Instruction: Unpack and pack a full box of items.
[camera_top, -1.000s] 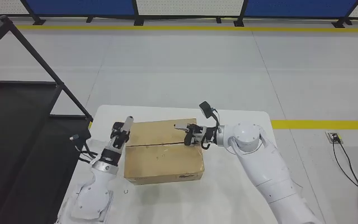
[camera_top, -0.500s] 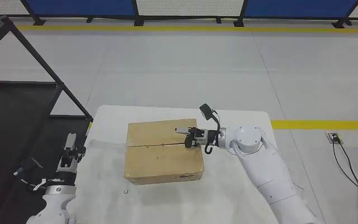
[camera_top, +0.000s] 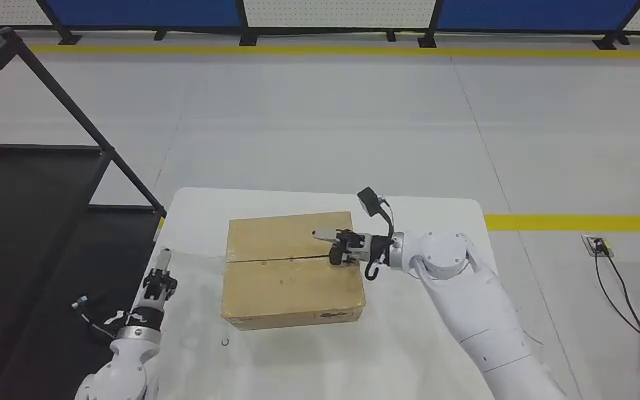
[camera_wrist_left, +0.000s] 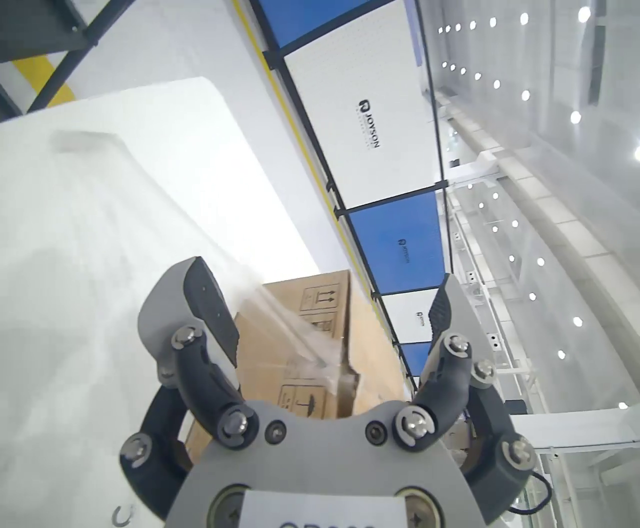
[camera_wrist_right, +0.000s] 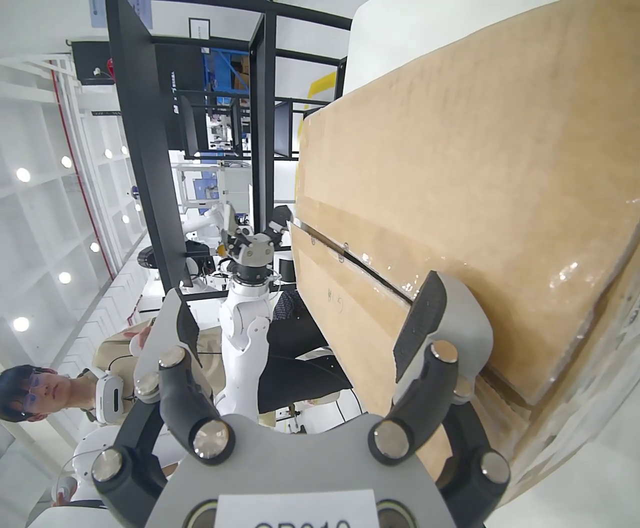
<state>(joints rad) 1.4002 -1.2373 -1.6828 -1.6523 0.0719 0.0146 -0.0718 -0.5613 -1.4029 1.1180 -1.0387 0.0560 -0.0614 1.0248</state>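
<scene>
A closed cardboard box (camera_top: 290, 272) lies on the white table (camera_top: 420, 340), with a seam (camera_wrist_right: 350, 260) running along its top between the two flaps. My right gripper (camera_top: 332, 245) is open at the right end of that seam. In the right wrist view its fingertip (camera_wrist_right: 425, 320) rests against the box top (camera_wrist_right: 450, 175) beside the slit. My left gripper (camera_top: 162, 265) hangs open near the table's left edge, apart from the box. The left wrist view has the box's end (camera_wrist_left: 310, 340) beyond the open gripper (camera_wrist_left: 325, 305), with a loose strip of clear tape (camera_wrist_left: 295, 330) trailing off its corner.
A black metal rack (camera_top: 60, 150) stands off the table's left side. A small metal ring (camera_top: 227, 346) lies on the table in front of the box. Bare tabletop (camera_top: 300, 365) runs in front of the box and to its right.
My left gripper has pulled away from the box's left end to the table's left edge, swinging far out and then a little back. The right gripper has hardly shifted.
</scene>
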